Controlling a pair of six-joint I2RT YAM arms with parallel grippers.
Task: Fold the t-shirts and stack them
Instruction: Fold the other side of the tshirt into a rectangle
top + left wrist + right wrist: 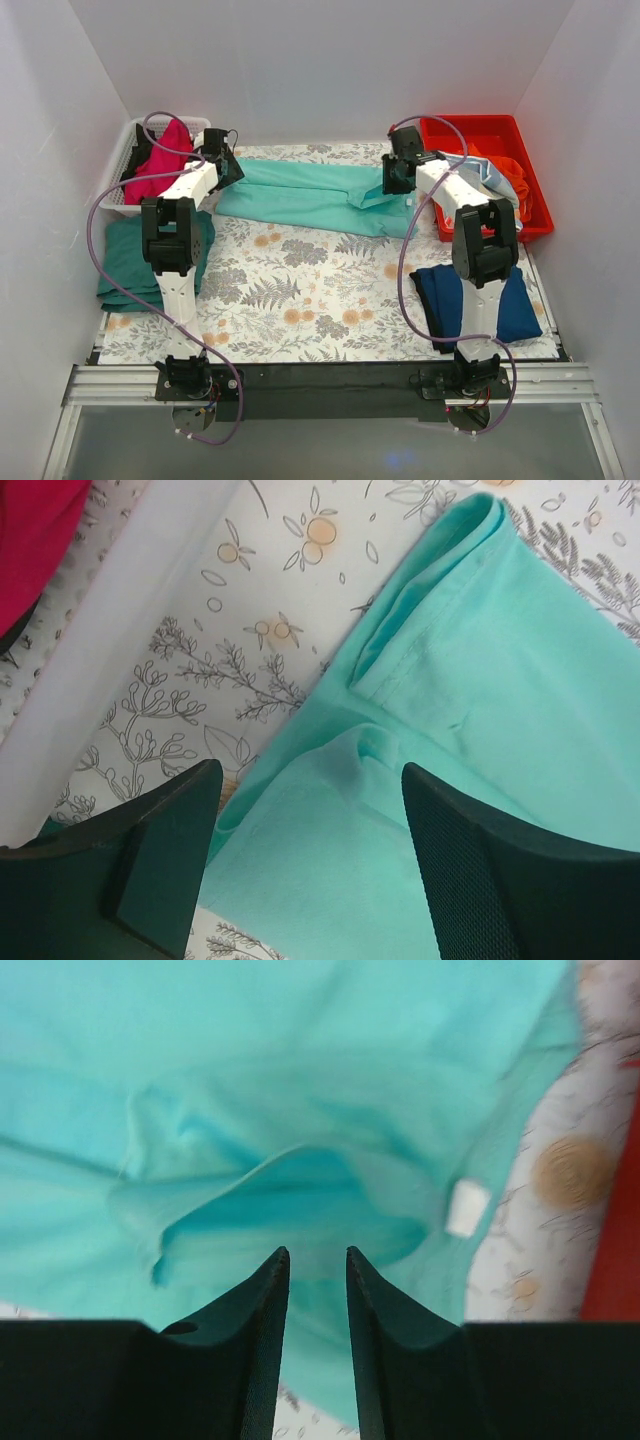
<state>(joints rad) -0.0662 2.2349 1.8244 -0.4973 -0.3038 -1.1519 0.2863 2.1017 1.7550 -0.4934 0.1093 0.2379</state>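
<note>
A mint t-shirt [310,197], folded lengthwise, lies across the back of the floral cover. My left gripper [228,170] hovers over its left end with its jaws wide apart and empty; mint cloth [420,730] lies below and between them. My right gripper [393,180] is over the collar end [300,1190]. Its jaws stand a narrow gap apart, with cloth lying under the gap, not pinched. A folded navy t-shirt [520,305] lies front right. A magenta t-shirt [160,160] sits in the white basket.
A white basket [128,165] stands back left, a red bin [520,150] with orange and pale cloth back right. A folded dark green shirt [125,262] lies at the left. White walls enclose the table.
</note>
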